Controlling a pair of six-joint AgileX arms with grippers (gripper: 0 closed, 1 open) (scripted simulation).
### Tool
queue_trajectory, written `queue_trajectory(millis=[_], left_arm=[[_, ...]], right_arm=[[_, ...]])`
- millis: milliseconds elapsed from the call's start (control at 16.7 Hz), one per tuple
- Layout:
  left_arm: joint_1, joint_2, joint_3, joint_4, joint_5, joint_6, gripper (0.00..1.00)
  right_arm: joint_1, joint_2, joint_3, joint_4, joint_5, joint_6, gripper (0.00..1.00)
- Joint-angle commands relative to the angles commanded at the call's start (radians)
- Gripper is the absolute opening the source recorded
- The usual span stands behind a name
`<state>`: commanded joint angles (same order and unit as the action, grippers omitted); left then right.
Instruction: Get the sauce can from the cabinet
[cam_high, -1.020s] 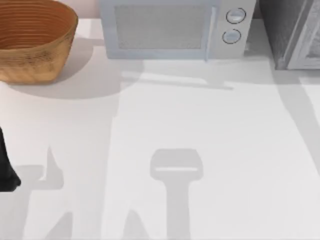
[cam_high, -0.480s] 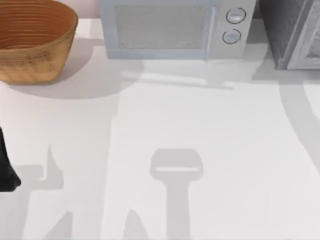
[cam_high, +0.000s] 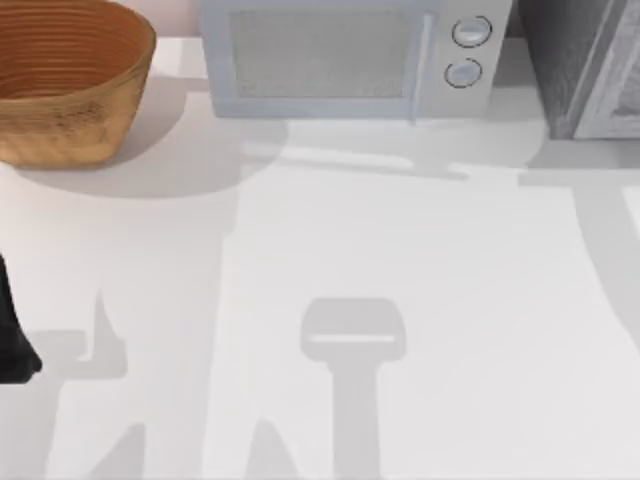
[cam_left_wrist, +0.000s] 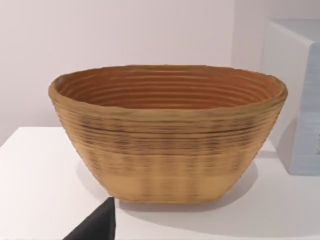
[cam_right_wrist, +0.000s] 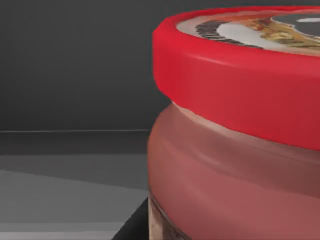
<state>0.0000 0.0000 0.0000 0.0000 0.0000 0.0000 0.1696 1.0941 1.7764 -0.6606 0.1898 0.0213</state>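
Meanwhile a broad shadow spreads toward nine o'clock below the cabinet (cam_high: 580, 70), so my right arm likely reaches in; the can (cam_right_wrist: 240, 125) looms close, grip undeterminable.

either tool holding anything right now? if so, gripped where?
Cannot be told. The right wrist view sits very close to the sauce can in a dark interior, but no fingers show on it. The left arm is parked at the table's left edge.

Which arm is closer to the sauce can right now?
The right. Its wrist camera sits right up against the sauce can, in a dark interior. The left arm is parked at the table's left edge, facing the basket.
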Motion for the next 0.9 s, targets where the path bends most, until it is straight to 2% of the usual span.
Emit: queue_trajectory(millis=[180,660,900], left_arm=[[0.0,0.0,0.0,0.0,0.0,0.0,1.0],[0.0,0.0,0.0,0.0,0.0,0.0,1.0],[0.0,0.0,0.0,0.0,0.0,0.0,1.0]], right_arm=[[-0.025,-0.163,-0.284,0.098,-0.028,-0.003,0.0],[-0.107,-0.69,-1.232,0.415,-0.12,-0.014,0.0],[-0.143,-0.922,-1.576,0.557,-0.16,-0.018,0.0]])
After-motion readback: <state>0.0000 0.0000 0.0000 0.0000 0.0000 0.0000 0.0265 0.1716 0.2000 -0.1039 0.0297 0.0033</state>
